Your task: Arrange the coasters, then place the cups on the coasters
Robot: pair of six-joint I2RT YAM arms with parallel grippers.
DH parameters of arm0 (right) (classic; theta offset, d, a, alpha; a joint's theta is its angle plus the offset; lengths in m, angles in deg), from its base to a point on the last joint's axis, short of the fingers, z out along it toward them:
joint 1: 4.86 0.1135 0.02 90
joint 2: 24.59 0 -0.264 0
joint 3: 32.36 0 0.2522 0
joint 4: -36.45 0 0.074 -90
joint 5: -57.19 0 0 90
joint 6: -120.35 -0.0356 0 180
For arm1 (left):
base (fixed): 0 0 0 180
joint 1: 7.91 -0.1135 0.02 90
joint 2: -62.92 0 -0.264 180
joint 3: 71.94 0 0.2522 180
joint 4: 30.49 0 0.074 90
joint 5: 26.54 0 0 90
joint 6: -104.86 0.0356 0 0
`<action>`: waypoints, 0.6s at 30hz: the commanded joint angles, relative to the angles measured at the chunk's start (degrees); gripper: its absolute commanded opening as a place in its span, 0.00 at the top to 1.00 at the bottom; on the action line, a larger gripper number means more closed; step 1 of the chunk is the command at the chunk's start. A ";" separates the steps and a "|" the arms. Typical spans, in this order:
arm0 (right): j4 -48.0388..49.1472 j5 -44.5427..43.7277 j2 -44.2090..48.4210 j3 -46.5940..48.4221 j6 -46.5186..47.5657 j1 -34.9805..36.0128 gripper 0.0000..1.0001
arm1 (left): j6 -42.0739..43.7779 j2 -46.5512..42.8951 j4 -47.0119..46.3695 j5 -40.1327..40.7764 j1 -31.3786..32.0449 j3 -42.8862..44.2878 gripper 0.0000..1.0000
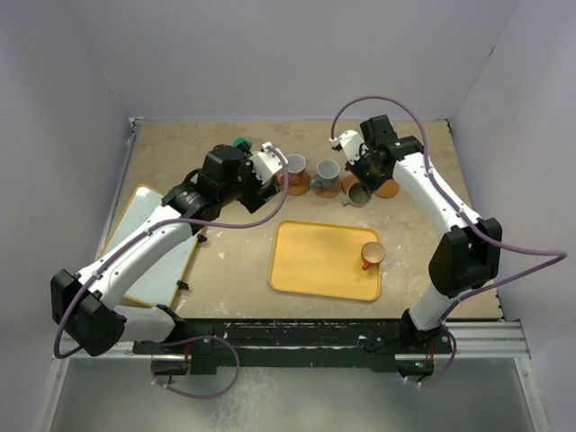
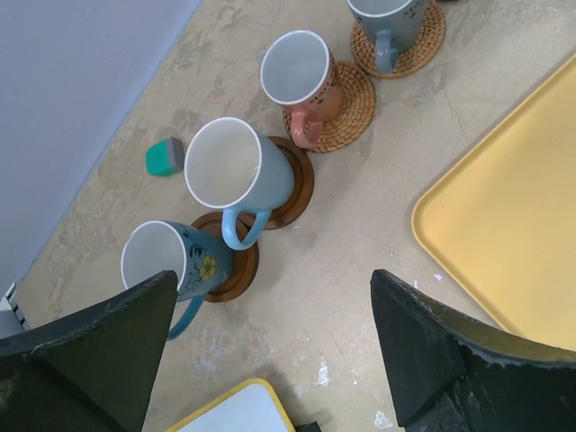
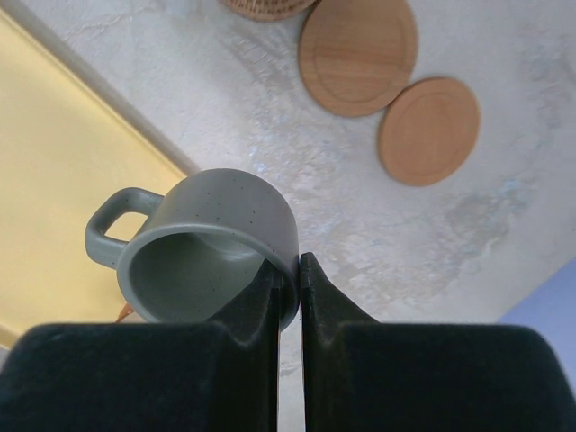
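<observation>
Jaws on the right gripper [image 3: 288, 270] pinch the rim of the small grey mug [image 3: 225, 225], well above the table [image 3: 261, 108], between the yellow tray [image 3: 54, 162] and two bare coasters [image 3: 358, 54]. Left gripper [image 2: 270, 315] hangs spread wide over four mugs [image 2: 238, 171] seated on theirs.

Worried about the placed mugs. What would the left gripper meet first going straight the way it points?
Probably bare tabletop: the open left gripper points between the flowered blue cup and the yellow tray. Depth is unclear.

Left gripper [image 2: 273, 283] was wide open, arm extended forward; right gripper [image 3: 288, 265] was pinched shut on small grey ceramic mug [image 3: 211, 229] rim.
</observation>
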 commanded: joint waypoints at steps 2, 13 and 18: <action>-1.08 -1.63 -1.68 7.30 3.26 -1.73 1.00 | -0.33 -3.09 -3.41 -0.53 -0.59 -1.08 0.15; -5.31 3.26 -14.15 21.20 7.11 -6.92 1.00 | -0.41 -3.75 -3.82 -1.06 -1.09 -1.60 0.15; -7.67 4.91 -19.79 27.02 8.66 -7.78 1.00 | -0.24 -3.92 -4.14 -1.16 -1.24 -2.04 0.15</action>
